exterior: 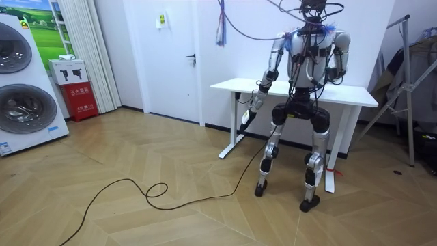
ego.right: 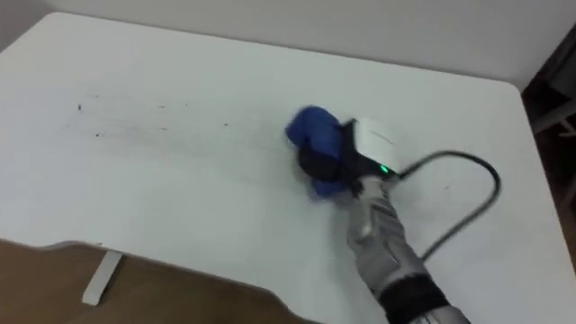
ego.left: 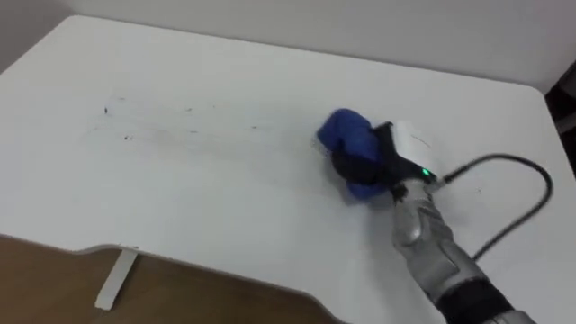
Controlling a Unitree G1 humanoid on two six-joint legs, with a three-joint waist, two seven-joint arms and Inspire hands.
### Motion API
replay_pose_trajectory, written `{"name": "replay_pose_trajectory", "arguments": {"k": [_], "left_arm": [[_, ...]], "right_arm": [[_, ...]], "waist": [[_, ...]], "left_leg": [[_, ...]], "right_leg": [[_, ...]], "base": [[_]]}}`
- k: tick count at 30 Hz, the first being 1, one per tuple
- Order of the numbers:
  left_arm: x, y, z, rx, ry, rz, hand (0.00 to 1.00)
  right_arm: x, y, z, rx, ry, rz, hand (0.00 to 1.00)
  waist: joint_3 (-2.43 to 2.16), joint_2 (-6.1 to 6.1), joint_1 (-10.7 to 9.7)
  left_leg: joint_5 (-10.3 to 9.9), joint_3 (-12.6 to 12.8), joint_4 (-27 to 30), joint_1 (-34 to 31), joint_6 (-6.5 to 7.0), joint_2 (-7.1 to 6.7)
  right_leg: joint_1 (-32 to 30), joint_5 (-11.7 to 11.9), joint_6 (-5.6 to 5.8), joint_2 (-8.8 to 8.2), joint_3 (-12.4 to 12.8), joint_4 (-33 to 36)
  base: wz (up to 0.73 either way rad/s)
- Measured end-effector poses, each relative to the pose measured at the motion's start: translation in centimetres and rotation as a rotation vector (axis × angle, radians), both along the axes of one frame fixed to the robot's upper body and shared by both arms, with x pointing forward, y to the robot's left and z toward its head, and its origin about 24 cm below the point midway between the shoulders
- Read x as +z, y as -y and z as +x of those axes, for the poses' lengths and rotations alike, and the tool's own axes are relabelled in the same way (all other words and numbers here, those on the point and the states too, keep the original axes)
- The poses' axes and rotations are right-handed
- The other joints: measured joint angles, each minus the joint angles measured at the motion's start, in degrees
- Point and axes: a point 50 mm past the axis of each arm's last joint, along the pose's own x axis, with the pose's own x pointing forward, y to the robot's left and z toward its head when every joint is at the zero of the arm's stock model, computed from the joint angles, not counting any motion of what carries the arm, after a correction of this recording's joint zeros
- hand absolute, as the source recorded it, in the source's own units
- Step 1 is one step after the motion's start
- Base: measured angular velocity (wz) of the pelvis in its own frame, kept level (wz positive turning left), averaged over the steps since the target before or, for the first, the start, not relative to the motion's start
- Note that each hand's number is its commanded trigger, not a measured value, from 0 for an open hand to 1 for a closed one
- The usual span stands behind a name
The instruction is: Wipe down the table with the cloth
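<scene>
A white table [ego.left: 180, 198] stretches in front of me. A bunched blue cloth [ego.left: 345, 133] lies on it right of the middle, and my right hand [ego.left: 382, 155] rests on the cloth with its dark fingers curled into it. The same cloth [ego.right: 309, 126] and hand [ego.right: 346, 155] appear in the right eye view. Faint dark smudges [ego.left: 126, 124] streak the tabletop to the left of the cloth. In the room view I stand at the table [exterior: 355, 96] with my back to the camera. My left hand [exterior: 255, 102] hangs low beside the table's end.
The table's near edge [ego.left: 207, 270] runs along the bottom, with a white leg [ego.left: 115, 277] and wooden floor below it. Washing machines [exterior: 24, 82], a red box [exterior: 82, 99] and a door [exterior: 171, 55] stand on the room view's left, a rack [exterior: 410, 89] on its right.
</scene>
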Motion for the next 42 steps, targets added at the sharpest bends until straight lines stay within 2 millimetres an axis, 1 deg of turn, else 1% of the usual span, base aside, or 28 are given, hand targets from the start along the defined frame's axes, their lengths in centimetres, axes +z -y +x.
{"name": "replay_pose_trajectory", "arguments": {"k": [2, 4, 5, 6, 7, 8, 9, 10, 12, 15, 17, 19, 20, 21, 22, 24, 26, 27, 29, 30, 31, 32, 33, 34, 35, 36, 38, 42], "left_arm": [[0.1, 0.0, -0.7, 0.004, -0.013, 0.000, 0.00], [0.1, 0.0, -1.8, 0.012, -0.042, -0.001, 0.00], [0.1, -0.1, -2.2, 0.016, -0.050, 0.000, 0.00], [0.1, -0.1, -3.0, 0.026, -0.065, 0.001, 0.00], [0.1, -0.1, -3.3, 0.031, -0.072, 0.002, 0.00], [0.2, -0.2, -3.9, 0.036, -0.084, 0.002, 0.00], [0.2, -0.2, -4.1, 0.036, -0.081, 0.002, 0.00], [0.2, -0.3, -4.1, 0.033, -0.076, 0.006, 0.00], [0.3, -0.3, -3.9, 0.006, -0.053, 0.021, 0.00], [0.3, -0.3, -3.6, -0.005, -0.041, 0.022, 0.00], [0.2, -0.1, -3.3, -0.021, -0.046, 0.014, 0.00], [0.1, 0.1, -2.7, -0.023, -0.045, 0.008, 0.00], [0.1, 0.1, -2.1, -0.028, -0.038, 0.009, 0.00], [0.0, 0.2, -1.6, -0.030, -0.031, 0.009, 0.00], [0.0, 0.2, -1.2, -0.032, -0.023, 0.009, 0.00], [0.0, 0.2, -0.2, -0.036, 0.001, 0.006, 0.00], [0.0, 0.1, -0.6, -0.031, -0.002, 0.008, 0.00], [0.0, 0.0, -1.4, -0.027, -0.022, 0.009, 0.00], [-0.1, 0.2, -3.1, -0.015, -0.068, -0.008, 0.00], [-0.1, 0.2, -4.0, -0.010, -0.095, -0.024, 0.00], [-0.1, 0.2, -4.3, -0.008, -0.105, -0.031, 0.00], [-0.1, 0.2, -5.2, -0.003, -0.126, -0.040, 0.00], [-0.1, 0.3, -5.4, 0.000, -0.129, -0.047, 0.00], [-0.1, 0.4, -5.7, 0.003, -0.137, -0.054, 0.00], [-0.2, 0.5, -6.3, 0.007, -0.155, -0.071, 0.00], [-0.2, 0.5, -6.3, 0.007, -0.151, -0.078, 0.00], [-0.2, 0.4, -6.0, 0.002, -0.140, -0.079, 0.00], [-0.2, 0.3, -4.0, -0.019, -0.084, -0.074, 0.00]], "right_arm": [[0.0, -0.1, 0.0, 0.008, 0.005, 0.000, 1.00], [-1.7, 0.8, -0.9, -0.021, -0.037, -0.033, 1.00], [-3.6, 1.9, -2.5, -0.054, -0.096, -0.043, 1.00], [-5.5, 3.1, -4.5, -0.098, -0.128, -0.048, 1.00], [-5.8, 3.5, -5.3, -0.107, -0.116, -0.040, 1.00], [-6.5, 4.5, -6.6, -0.123, -0.111, -0.039, 1.00], [-7.0, 6.0, -7.5, -0.164, -0.107, -0.047, 1.00], [-7.2, 6.9, -8.0, -0.190, -0.109, -0.052, 1.00], [-7.7, 9.7, -9.5, -0.300, -0.110, -0.068, 1.00], [-7.9, 11.3, -10.5, -0.375, -0.114, -0.069, 1.00], [-7.7, 11.0, -9.9, -0.394, -0.125, -0.034, 1.00], [-7.2, 9.6, -8.3, -0.369, -0.139, -0.014, 1.00], [-6.4, 8.3, -6.6, -0.325, -0.139, -0.008, 1.00], [-5.4, 6.4, -4.8, -0.259, -0.136, -0.004, 1.00], [-4.9, 5.4, -4.0, -0.220, -0.130, 0.001, 1.00], [-3.1, 2.1, -2.1, -0.091, -0.104, 0.026, 1.00], [-2.2, 1.0, -1.4, -0.042, -0.073, 0.031, 1.00], [-1.8, 0.8, -1.0, -0.032, -0.055, 0.033, 1.00], [-1.8, 1.3, -0.9, -0.042, -0.056, 0.030, 1.00], [-2.4, 2.0, -1.3, -0.056, -0.077, 0.013, 1.00], [-2.8, 2.4, -1.6, -0.064, -0.092, 0.004, 0.90], [-3.6, 3.3, -2.3, -0.080, -0.124, -0.014, 0.55], [-4.4, 4.0, -3.1, -0.095, -0.155, -0.022, 0.34], [-4.5, 4.2, -3.3, -0.099, -0.149, -0.017, 0.21], [-4.4, 4.4, -3.5, -0.096, -0.140, -0.010, 0.11], [-4.4, 4.6, -3.6, -0.096, -0.138, -0.010, 0.00], [-4.5, 4.7, -3.9, -0.093, -0.133, -0.007, 0.00], [-4.6, 4.5, -5.0, -0.057, -0.119, -0.039, 0.00]], "waist": [[0.09, -0.19, 0.1], [0.17, -0.26, -0.9], [0.21, -0.22, -1.9], [0.26, -0.22, -2.9], [0.28, -0.18, -3.4], [0.20, 0.03, -5.3], [0.35, 0.48, -6.9], [0.33, 0.71, -7.3], [0.02, 1.19, -8.3], [-0.01, 1.27, -8.6], [-0.02, 1.24, -8.2], [-0.07, 1.03, -7.3], [-0.30, 0.57, -5.9], [-0.24, 0.58, -4.7], [-0.18, 0.57, -4.2], [-0.17, 0.51, -2.2], [-0.14, 0.36, -0.5], [-0.12, 0.11, -0.1], [-0.03, -0.02, -0.5], [0.07, 0.06, -0.5], [0.12, 0.07, -0.6], [0.16, 0.02, -0.7], [0.24, 0.06, -0.7], [0.27, 0.11, -0.9], [0.46, 0.47, -1.6], [0.47, 0.52, -2.6], [0.56, 0.73, -3.6], [0.32, 0.74, -5.4]], "left_leg": [[0.0, -0.7, 0.1, 0.1, 0.04, 0.01], [0.0, -1.9, 0.1, 0.7, 0.06, 0.00], [0.0, -2.7, -0.1, 1.3, 0.06, -0.07], [0.0, -2.8, -0.1, 1.9, 0.07, -0.16], [0.0, -2.8, -0.1, 2.1, 0.07, -0.23], [0.0, -2.8, -0.1, 2.3, 0.07, -0.27], [0.0, -2.8, -0.2, 2.9, 0.07, -0.28], [0.0, -2.7, -0.4, 3.1, 0.07, -0.31], [0.0, -2.2, -1.0, 4.0, 0.09, -0.45], [-0.2, -2.2, -1.0, 3.9, 0.15, -0.45], [-0.2, -2.1, -0.9, 3.7, 0.17, -0.46], [-0.1, -1.7, -0.5, 2.4, 0.17, -0.45], [0.0, -1.5, -0.3, 1.6, 0.33, -0.45], [0.1, -1.5, -0.3, 0.9, 0.36, -0.43], [0.2, -1.5, -0.3, 0.8, 0.33, -0.42], [0.4, -1.6, -0.5, 0.5, 0.28, -0.37], [0.4, -1.8, -0.6, 0.5, 0.31, -0.43], [0.4, -2.3, -0.7, 0.5, 0.35, -0.52], [0.5, -3.8, -0.7, 0.5, 0.49, -0.82], [0.5, -4.5, -0.7, 0.8, 0.55, -0.89], [0.5, -4.7, -0.7, 0.9, 0.56, -0.89], [0.5, -5.1, -0.8, 1.1, 0.56, -0.91], [0.5, -5.1, -0.8, 1.3, 0.56, -0.90], [0.5, -5.1, -0.9, 1.3, 0.56, -0.90], [0.5, -5.1, -0.9, 1.3, 0.56, -0.89], [0.4, -5.1, -1.0, 1.3, 0.55, -0.90], [0.3, -5.0, -1.0, 1.2, 0.43, -0.89], [0.2, -4.5, -1.2, 1.9, 0.40, -0.91]], "right_leg": [[0.7, 0.0, 0.01, -0.18, -2.4, -0.1], [2.3, 0.0, 0.01, -0.29, -4.8, -0.7], [3.5, 0.0, 0.07, -0.31, -6.0, -1.5], [4.5, -0.2, 0.31, -0.31, -6.3, -1.9], [4.8, -0.3, 0.52, -0.36, -6.3, -2.0], [5.6, -0.4, 0.74, -0.39, -6.4, -2.1], [6.4, -0.5, 0.82, -0.39, -6.6, -2.3], [6.8, -0.5, 0.86, -0.39, -6.6, -2.5], [7.6, -0.7, 1.10, -0.39, -6.5, -3.0], [7.2, -0.7, 1.07, -0.39, -6.0, -2.9], [6.4, -0.7, 1.11, -0.32, -5.4, -2.7], [4.9, -0.1, 0.47, -0.24, -4.5, -2.2], [3.2, 0.5, -0.27, 0.04, -3.2, -1.7], [2.0, 1.0, -0.60, 0.42, -2.4, -1.7], [1.7, 1.1, -0.71, 0.57, -2.0, -1.7], [1.2, 1.2, -0.86, 0.66, -2.0, -1.8], [1.3, 1.3, -0.78, 0.62, -2.1, -1.8], [1.4, 1.3, -0.74, 0.48, -2.8, -1.8], [2.2, 1.1, -0.45, 0.08, -5.1, -1.9], [2.9, 1.1, -0.40, 0.03, -6.1, -2.0], [3.3, 1.0, -0.32, -0.01, -6.6, -2.0], [3.7, 0.8, -0.04, -0.07, -7.1, -2.0], [3.9, 0.6, 0.24, -0.10, -7.1, -2.1], [4.0, 0.5, 0.31, -0.10, -7.1, -2.1], [4.2, 0.3, 0.31, -0.10, -7.1, -2.1], [4.1, 0.0, 0.14, -0.12, -7.1, -2.1], [4.0, -0.4, 0.03, -0.04, -6.7, -2.1], [4.2, -0.5, 0.04, 0.14, -5.3, -2.0]], "base": [[0.27], [0.34], [0.37], [0.27], [0.08], [0.03], [0.06], [0.00], [-0.07], [-0.02], [-0.15], [-0.30], [-0.48], [-0.44], [-0.24], [-0.02], [0.09], [0.19], [0.34], [0.35], [0.27], [0.18], [0.10], [0.00], [0.00], [0.00], [0.00], [-0.05]]}}
